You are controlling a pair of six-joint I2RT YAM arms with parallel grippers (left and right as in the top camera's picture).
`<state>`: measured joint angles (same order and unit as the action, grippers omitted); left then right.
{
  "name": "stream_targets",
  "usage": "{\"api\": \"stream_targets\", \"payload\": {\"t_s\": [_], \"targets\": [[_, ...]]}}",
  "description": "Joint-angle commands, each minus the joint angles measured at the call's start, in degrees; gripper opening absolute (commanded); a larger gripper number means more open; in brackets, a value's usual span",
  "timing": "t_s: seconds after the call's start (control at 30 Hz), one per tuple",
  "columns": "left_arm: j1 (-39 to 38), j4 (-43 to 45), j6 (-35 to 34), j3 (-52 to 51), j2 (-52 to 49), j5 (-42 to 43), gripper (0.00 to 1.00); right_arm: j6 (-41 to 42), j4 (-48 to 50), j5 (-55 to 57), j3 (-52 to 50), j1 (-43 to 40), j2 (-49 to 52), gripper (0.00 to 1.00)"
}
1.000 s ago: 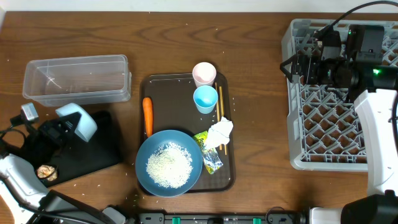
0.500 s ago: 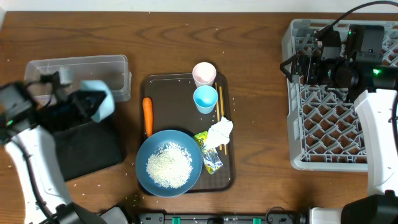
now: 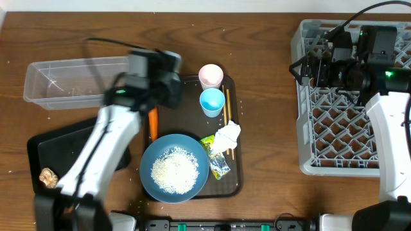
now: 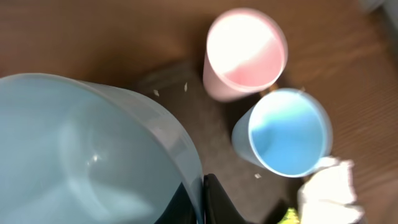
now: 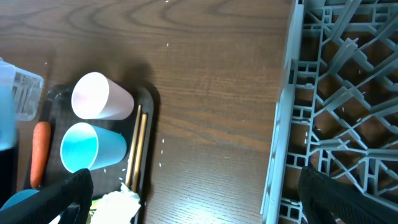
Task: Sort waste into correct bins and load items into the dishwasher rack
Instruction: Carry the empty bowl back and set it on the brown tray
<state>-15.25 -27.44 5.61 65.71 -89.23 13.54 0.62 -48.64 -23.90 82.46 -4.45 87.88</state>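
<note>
My left gripper (image 4: 202, 199) is shut on the rim of the small pale-blue bowl (image 4: 81, 155), which hangs over the serving tray's far left corner. From overhead the left gripper (image 3: 166, 88) and arm hide that bowl. Just right of it stand the pink cup (image 4: 245, 53) and light-blue cup (image 4: 283, 134). The blue plate (image 3: 173, 170) holds rice, with the carrot (image 3: 153, 125), napkin (image 3: 227, 136), wrapper (image 3: 216, 160) and chopsticks (image 3: 227, 115) around it. A brown lump (image 3: 48, 176) lies in the black tray (image 3: 58, 151). My right gripper (image 5: 199, 205) hangs open over the rack's (image 3: 347, 96) left edge.
The clear tub (image 3: 70, 80) sits at the far left, behind the black tray. The dark-brown serving tray (image 3: 234, 186) holds the dishes and waste. Bare wood lies between it and the rack. Loose rice grains dot the table.
My left arm has swung from the black tray at the left across to the serving tray's far left corner, carrying the pale-blue bowl. The right arm has not moved.
</note>
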Motion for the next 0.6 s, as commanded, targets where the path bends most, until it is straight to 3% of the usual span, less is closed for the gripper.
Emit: {"api": "stream_targets", "payload": {"t_s": [0.0,0.13,0.23,0.33,0.43,0.57], "targets": [[-2.9,0.9,-0.7,0.9,-5.0,-10.2,0.06,-0.3,-0.1,-0.1,1.0,0.4,0.0,0.98],[-4.1,2.1,-0.8,0.9,-8.5,-10.1,0.11,-0.3,-0.2,-0.1,1.0,0.4,0.0,0.98],[-4.8,2.5,-0.8,0.9,-8.8,-10.1,0.55,-0.3,-0.2,-0.1,1.0,0.4,0.0,0.98],[-5.2,3.0,-0.8,0.9,-7.7,-10.1,0.76,-0.3,0.0,-0.1,1.0,0.4,0.0,0.98],[-5.4,2.4,-0.8,1.0,-5.2,-10.1,0.84,-0.3,0.0,-0.1,1.0,0.4,0.0,0.98],[-5.4,-1.5,-0.8,1.0,1.2,-7.3,0.87,-0.3,0.0,-0.1,1.0,0.4,0.0,0.98]]}}
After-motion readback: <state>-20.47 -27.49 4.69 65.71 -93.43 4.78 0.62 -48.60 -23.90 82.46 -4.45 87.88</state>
